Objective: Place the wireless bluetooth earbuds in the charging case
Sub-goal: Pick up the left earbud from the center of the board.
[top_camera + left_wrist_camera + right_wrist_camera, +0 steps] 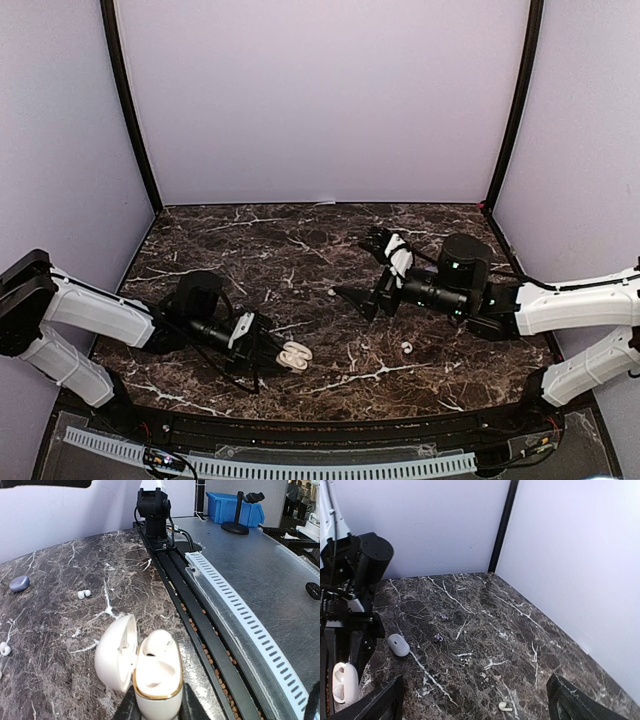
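Open charging case (157, 677) clamped in left jaws; right jaws wide apart, empty, earbud (505, 707) lying just ahead.

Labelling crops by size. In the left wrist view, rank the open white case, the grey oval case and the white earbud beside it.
1. open white case, though nearest the camera.
2. grey oval case.
3. white earbud, clearly smallest.
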Action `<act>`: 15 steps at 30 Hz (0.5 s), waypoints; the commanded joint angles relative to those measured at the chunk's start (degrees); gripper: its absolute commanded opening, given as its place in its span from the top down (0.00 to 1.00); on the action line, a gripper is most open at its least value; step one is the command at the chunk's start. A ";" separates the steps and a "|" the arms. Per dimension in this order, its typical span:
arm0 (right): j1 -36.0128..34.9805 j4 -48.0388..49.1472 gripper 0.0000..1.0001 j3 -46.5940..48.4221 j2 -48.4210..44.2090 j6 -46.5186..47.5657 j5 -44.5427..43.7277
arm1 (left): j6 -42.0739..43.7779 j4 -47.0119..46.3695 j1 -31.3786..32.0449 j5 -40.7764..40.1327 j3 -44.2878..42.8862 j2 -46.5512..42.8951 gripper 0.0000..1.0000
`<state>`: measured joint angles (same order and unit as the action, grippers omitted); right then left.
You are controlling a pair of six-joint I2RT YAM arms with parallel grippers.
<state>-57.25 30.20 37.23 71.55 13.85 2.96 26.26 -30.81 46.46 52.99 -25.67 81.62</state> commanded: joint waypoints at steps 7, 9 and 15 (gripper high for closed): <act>1.05 -0.31 0.01 0.04 2.54 -17.67 -13.53 | 2.67 -8.78 -0.14 0.32 5.34 -6.00 0.85; 1.09 -1.20 0.03 0.89 4.12 -18.66 -12.29 | 3.01 -9.08 -0.12 -0.17 5.75 -6.65 0.85; 1.09 -2.25 0.13 3.08 9.08 -20.34 -7.78 | 3.08 -10.42 -0.14 -1.00 7.08 -7.80 0.85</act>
<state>-56.42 28.10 38.00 78.43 -3.70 -7.27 28.56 -37.93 46.46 52.45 -20.23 75.61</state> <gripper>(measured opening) 0.891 0.251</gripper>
